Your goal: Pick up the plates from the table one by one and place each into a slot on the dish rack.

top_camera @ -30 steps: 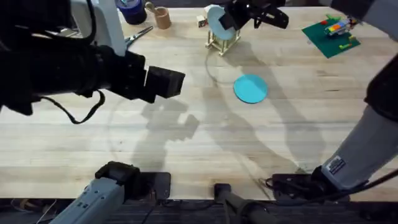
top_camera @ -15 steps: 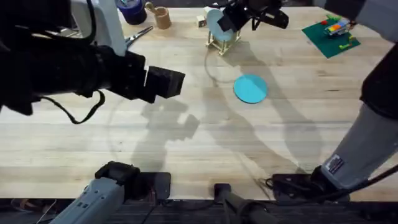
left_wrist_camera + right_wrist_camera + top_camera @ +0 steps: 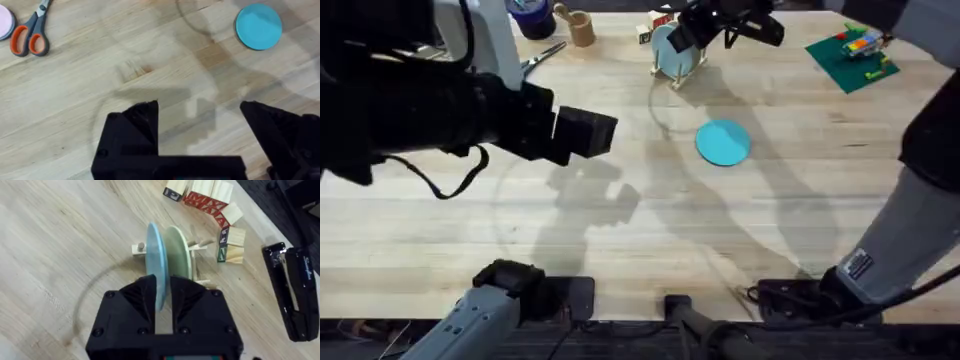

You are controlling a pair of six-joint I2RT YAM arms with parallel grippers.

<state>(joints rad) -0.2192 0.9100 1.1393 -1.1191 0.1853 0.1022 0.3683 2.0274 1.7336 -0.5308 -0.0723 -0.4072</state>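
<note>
Rack (image 3: 192, 247) at the table's (image 3: 620, 250) far edge now carries the pale blue plate (image 3: 156, 262) lower than a second ago, right gripper (image 3: 161, 299) letting it go; teal plate (image 3: 723, 142) remains mid-table, left gripper (image 3: 200, 120) wide, empty.

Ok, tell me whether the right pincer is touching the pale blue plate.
Touching. The right wrist view shows the right pincer with both fingers loosening around the pale blue plate's rim.

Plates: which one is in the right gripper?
The pale blue plate, upright at the dish rack between the right gripper fingers; the teal plate lies flat on the table.
</note>
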